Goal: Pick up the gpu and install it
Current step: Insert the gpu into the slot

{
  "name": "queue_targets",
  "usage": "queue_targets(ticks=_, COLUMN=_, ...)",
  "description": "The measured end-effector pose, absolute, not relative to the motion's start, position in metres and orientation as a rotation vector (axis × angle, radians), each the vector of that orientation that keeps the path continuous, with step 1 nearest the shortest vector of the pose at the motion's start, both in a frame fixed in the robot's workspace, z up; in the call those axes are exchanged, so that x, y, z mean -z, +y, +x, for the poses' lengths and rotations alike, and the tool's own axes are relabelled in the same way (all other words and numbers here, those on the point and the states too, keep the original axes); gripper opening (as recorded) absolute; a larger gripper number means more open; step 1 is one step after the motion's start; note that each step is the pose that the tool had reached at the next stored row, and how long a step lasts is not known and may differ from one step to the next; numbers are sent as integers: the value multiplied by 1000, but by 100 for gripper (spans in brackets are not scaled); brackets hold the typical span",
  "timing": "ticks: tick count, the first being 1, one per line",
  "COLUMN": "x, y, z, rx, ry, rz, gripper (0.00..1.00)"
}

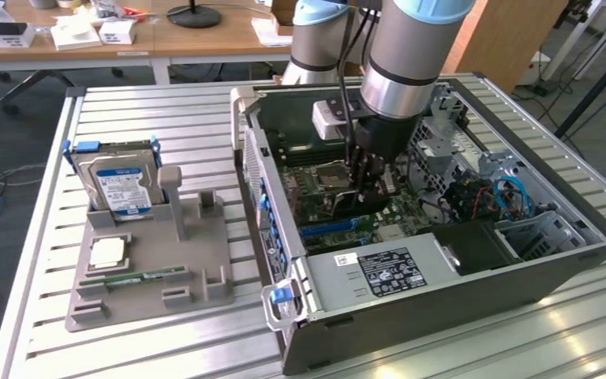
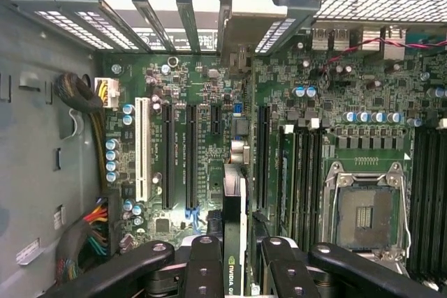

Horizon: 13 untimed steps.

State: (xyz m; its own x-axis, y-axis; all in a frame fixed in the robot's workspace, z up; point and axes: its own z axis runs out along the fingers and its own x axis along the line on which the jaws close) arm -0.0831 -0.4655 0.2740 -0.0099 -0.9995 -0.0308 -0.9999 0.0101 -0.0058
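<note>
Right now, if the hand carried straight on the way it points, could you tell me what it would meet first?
The hand, gripping the gpu edge-on, points at the motherboard. The card's leading edge would likely touch first, around the long black slots; exactly which slot is hard to judge.

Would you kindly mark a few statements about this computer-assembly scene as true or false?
1. The gripper is clamped on the gpu above the motherboard. True.
2. The hard drive sits inside the computer case. False: it stands in the grey tray outside the case, on the exterior view's left.
3. The CPU socket on the motherboard is empty. True.
4. The memory stick is plugged into the motherboard. False: it lies on the grey tray.
</note>
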Motion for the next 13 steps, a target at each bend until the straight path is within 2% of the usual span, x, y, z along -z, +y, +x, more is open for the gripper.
queue_targets(ticks=13, x=-272, y=-465, z=-88, rx=-25, ry=2213, rz=-2191, gripper=26)
